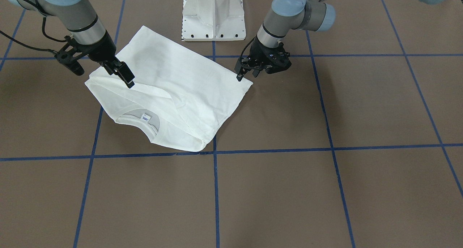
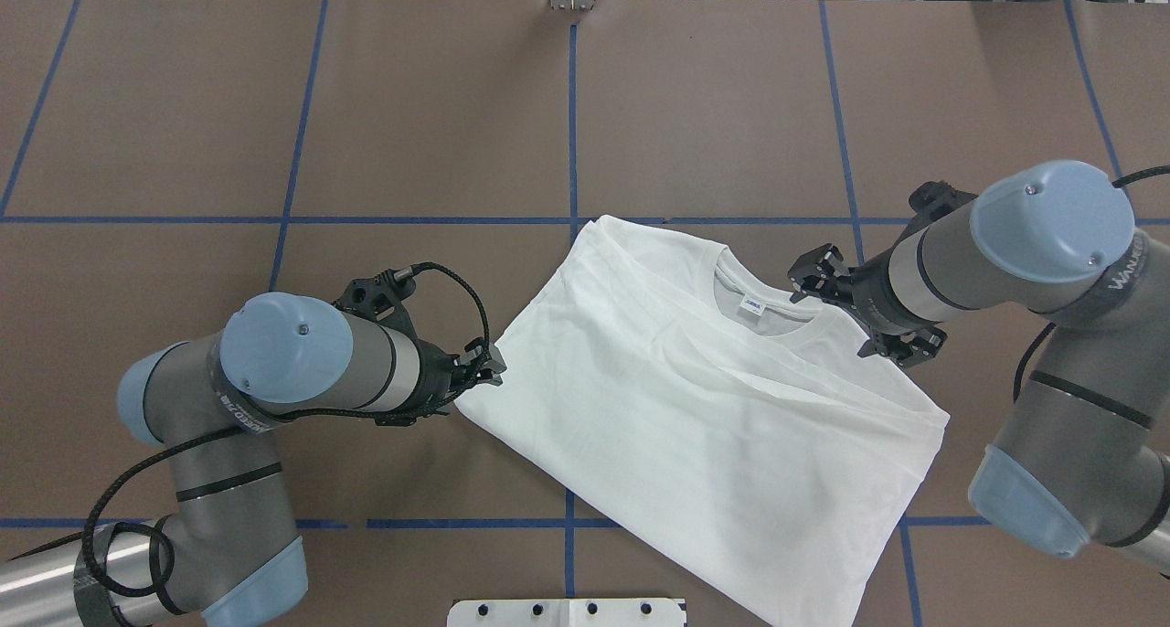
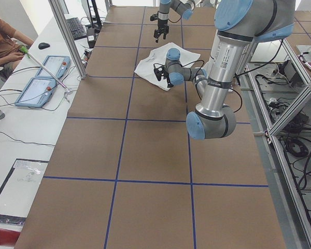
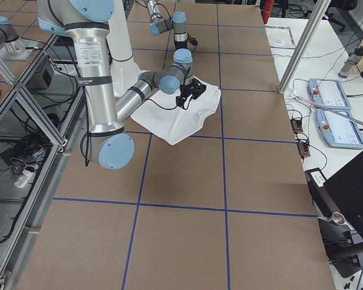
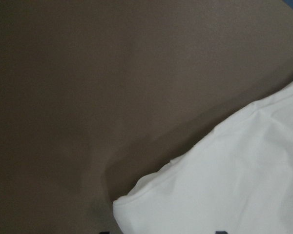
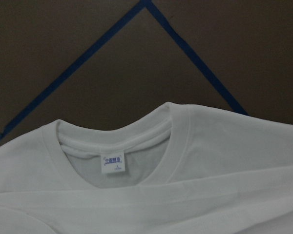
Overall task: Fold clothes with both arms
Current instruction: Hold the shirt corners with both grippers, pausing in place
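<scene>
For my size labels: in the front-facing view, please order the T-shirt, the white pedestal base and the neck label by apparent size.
Largest to smallest:
1. T-shirt
2. white pedestal base, cropped at top
3. neck label

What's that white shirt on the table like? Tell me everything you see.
The shirt is plain white, cotton by its look, with a ribbed collar and a small label. It lies flat on the brown table, partly folded, a fold laid across below the collar, neck away from the robot. The left pincer is at one corner, the right pincer at a shoulder edge; contact is unclear.
</scene>
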Controlling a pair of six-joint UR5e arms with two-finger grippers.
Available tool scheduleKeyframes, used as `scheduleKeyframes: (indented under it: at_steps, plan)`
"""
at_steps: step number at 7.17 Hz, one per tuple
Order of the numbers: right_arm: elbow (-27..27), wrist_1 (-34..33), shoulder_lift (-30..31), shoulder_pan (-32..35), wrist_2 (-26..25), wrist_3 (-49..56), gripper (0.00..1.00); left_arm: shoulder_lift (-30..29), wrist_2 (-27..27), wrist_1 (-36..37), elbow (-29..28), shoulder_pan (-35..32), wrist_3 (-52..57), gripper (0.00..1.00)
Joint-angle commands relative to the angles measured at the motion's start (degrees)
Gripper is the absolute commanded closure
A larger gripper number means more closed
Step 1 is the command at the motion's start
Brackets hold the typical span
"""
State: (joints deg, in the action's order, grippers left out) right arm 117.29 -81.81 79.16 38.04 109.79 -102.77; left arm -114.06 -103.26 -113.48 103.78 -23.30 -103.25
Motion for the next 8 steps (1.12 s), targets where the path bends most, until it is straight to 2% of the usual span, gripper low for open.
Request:
scheduleKeyframes:
  at_steps: [1, 3, 4, 5, 6, 7, 8]
  plan:
    - [-4.7, 2.4, -0.9, 0.7, -5.2, 5.7, 0.00, -1.2, 1.5, -0.1, -2.6, 0.0, 0.2, 0.25]
    - [-5.0, 2.7, -0.9, 1.2, -5.3, 7.8, 0.00, -1.8, 1.9, 0.0, -3.5, 0.0, 0.2, 0.34]
    - [-5.5, 2.6, -0.9, 1.1, -5.4, 7.9, 0.00, -1.7, 2.1, 0.0, -3.7, 0.0, 0.1, 0.49]
    - [-5.3, 2.6, -0.9, 1.2, -5.4, 7.9, 0.00, -1.3, 3.1, 0.1, -3.6, 0.0, 0.1, 0.66]
    - [-5.2, 2.6, -0.9, 1.2, -5.4, 7.8, 0.00, -1.2, 3.3, 0.2, -3.2, -0.1, 0.2, 1.00]
    - [-5.2, 2.7, -0.9, 1.2, -5.3, 7.8, 0.00, -1.3, 3.3, 1.2, -2.1, -0.4, 0.4, 0.89]
    - [-5.3, 2.6, -0.9, 1.5, -5.3, 7.8, 0.00, -1.1, 3.3, 2.9, -0.7, -0.3, 0.5, 0.52]
